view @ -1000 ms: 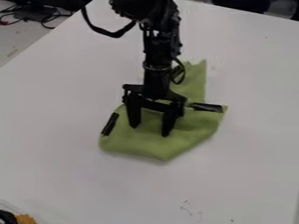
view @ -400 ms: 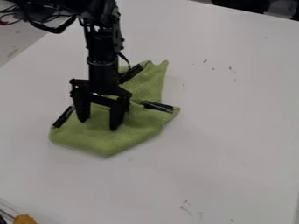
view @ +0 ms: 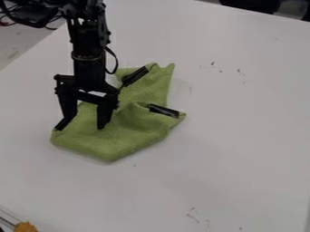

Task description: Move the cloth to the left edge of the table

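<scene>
The black gripper [view: 82, 127] hangs over the left part of the green cloth [view: 136, 131], its two fingers apart and pointing down, with no cloth visibly pinched between them. The left finger is over the cloth's left corner, at a black strip there; the right one is over the cloth's left middle. The cloth lies rumpled on the left-centre of the white table [view: 236, 149], with black strips at its top and right side. Whether the fingertips touch the cloth is hard to tell.
An orange object [view: 25, 227] with a thin rod beside it sits at the bottom left corner. The table's left edge slants down from the upper left, with cables [view: 8, 17] on the floor beyond it. Small dark marks dot the table.
The cloth and gripper have both shifted left from a second ago. Since the middle frame the gripper has moved a little further left, while the cloth has stayed almost in place.
</scene>
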Controlling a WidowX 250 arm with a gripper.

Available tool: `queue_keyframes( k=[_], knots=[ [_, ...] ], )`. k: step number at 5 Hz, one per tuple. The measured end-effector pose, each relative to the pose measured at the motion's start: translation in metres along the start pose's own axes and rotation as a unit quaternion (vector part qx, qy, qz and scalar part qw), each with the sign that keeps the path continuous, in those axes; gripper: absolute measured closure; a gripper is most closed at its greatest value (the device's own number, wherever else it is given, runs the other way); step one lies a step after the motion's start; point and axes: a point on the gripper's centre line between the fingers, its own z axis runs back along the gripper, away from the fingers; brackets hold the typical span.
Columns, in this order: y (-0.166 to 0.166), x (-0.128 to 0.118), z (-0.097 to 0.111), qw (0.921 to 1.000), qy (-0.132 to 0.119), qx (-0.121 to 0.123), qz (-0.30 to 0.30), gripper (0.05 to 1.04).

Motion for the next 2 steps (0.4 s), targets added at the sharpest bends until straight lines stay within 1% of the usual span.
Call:
queue_keyframes(
  k=[1,2],
  knots=[
    [0.003,-0.004,0.017,0.9998,-0.01,0.01,0.013,0.084],
    [-0.008,-0.008,0.037,0.9996,-0.014,0.011,0.021,0.084]
  ],
)
